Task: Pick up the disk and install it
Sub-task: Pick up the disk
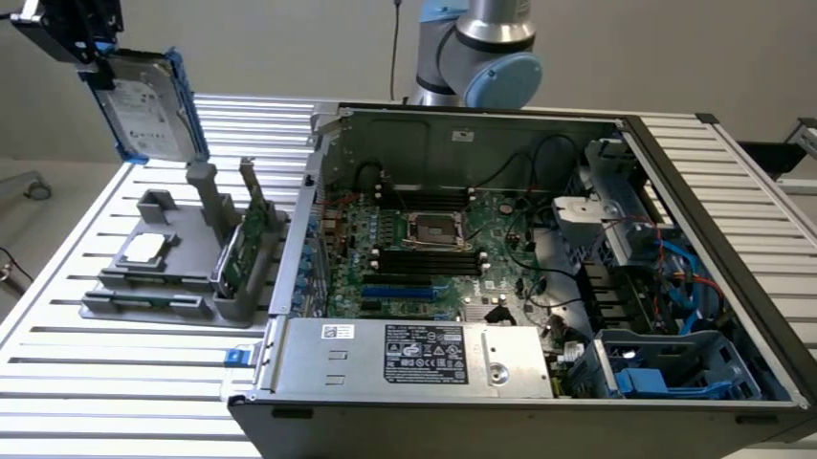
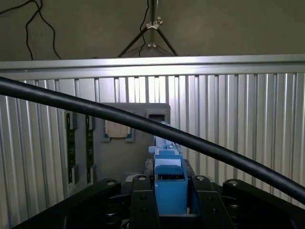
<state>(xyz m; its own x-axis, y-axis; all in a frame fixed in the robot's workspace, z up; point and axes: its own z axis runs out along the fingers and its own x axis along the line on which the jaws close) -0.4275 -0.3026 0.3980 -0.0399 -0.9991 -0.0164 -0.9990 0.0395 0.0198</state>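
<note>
In the exterior view, the gripper [image 1: 90,50] sits at the upper corner on the exterior view's left, clamped on the top edge of the disk [image 1: 144,107]. The disk hangs upright in the air with its labelled face in sight and its blue frame around it, above a grey holder [image 1: 166,292] on the slatted table [image 1: 77,382]. The holder carries a small square chip [image 1: 143,249] and a green card [image 1: 255,229] standing on edge. Beside it lies an open computer case [image 1: 447,134], with the arm [image 1: 479,48] behind. In the wrist view, the gripper [image 2: 170,202] pinches the disk's [image 2: 169,183] blue frame between its black fingers [image 2: 143,205]. A black cable [image 2: 143,123] crosses in front, and the holder [image 2: 128,157] with the chip [image 2: 116,129] lies on the table [image 2: 238,119] beyond.
</note>
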